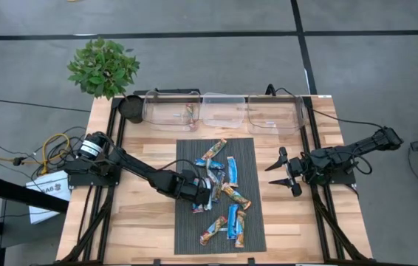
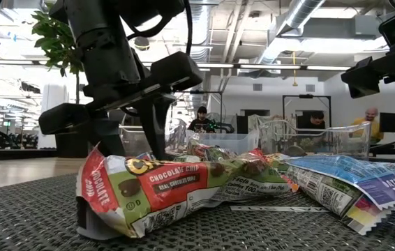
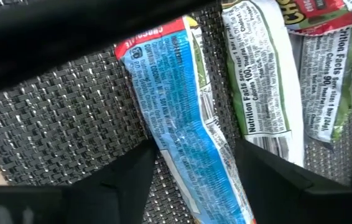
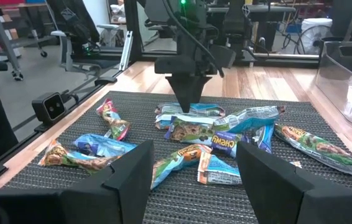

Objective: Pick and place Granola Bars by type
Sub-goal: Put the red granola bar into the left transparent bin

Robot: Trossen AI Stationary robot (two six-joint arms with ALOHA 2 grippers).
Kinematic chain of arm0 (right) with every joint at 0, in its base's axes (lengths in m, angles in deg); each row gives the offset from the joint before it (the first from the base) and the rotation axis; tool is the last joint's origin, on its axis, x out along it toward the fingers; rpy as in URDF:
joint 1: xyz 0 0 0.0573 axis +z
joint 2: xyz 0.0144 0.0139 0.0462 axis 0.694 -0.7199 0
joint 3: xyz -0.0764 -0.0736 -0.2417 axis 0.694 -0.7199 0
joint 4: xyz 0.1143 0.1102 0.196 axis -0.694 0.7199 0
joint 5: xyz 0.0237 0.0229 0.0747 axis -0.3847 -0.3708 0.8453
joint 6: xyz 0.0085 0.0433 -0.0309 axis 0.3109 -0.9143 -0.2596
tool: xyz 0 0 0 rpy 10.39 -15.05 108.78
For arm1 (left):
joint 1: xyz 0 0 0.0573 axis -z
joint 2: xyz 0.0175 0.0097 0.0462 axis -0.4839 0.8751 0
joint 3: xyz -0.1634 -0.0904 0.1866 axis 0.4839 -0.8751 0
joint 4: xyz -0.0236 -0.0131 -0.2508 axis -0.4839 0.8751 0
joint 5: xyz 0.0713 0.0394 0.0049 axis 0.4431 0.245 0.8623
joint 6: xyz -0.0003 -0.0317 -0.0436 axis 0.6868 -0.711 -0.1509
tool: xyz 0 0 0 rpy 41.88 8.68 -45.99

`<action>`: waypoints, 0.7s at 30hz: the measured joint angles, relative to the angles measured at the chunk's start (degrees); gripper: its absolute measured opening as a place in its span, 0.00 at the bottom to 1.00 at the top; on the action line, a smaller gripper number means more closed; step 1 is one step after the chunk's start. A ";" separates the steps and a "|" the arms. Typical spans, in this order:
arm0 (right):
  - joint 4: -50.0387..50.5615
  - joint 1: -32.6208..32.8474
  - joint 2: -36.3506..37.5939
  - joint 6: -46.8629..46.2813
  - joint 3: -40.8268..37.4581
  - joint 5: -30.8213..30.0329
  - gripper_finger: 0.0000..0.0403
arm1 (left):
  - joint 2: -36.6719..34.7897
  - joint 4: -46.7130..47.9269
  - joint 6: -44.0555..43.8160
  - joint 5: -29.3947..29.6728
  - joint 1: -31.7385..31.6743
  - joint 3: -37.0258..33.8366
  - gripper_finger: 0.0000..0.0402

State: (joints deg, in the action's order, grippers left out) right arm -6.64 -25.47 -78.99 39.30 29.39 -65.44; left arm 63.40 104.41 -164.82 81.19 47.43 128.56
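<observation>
Granola Bars [image 1: 222, 193], woven mat [image 1: 253, 159], wooden table [image 1: 150, 218]

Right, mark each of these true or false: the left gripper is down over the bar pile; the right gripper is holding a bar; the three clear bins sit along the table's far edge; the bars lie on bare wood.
1. The left gripper is down over the pile of granola bars. True; a blue-wrapped bar lies between its open fingers.
2. The right gripper holds a bar. False; it is open and empty, beside the mat.
3. Three clear bins stand in a row at the table's far edge. True.
4. The bars lie on bare wood. False; they lie on a dark woven mat.
</observation>
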 joint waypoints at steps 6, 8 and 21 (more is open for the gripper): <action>0.00 0.01 0.00 -0.02 -0.01 0.00 0.55 | 0.04 0.50 1.34 -0.42 -0.01 -0.07 0.32; 0.00 0.01 0.00 -0.02 -0.02 0.00 0.55 | 0.09 0.24 1.56 -0.53 -0.01 -0.09 0.27; 0.00 0.01 0.00 -0.02 0.00 0.00 0.55 | -3.01 0.42 7.57 2.05 -0.01 -0.33 0.11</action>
State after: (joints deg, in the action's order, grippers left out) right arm -6.64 -25.46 -78.99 39.28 29.39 -65.44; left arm 60.39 104.83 -157.25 83.24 47.42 128.24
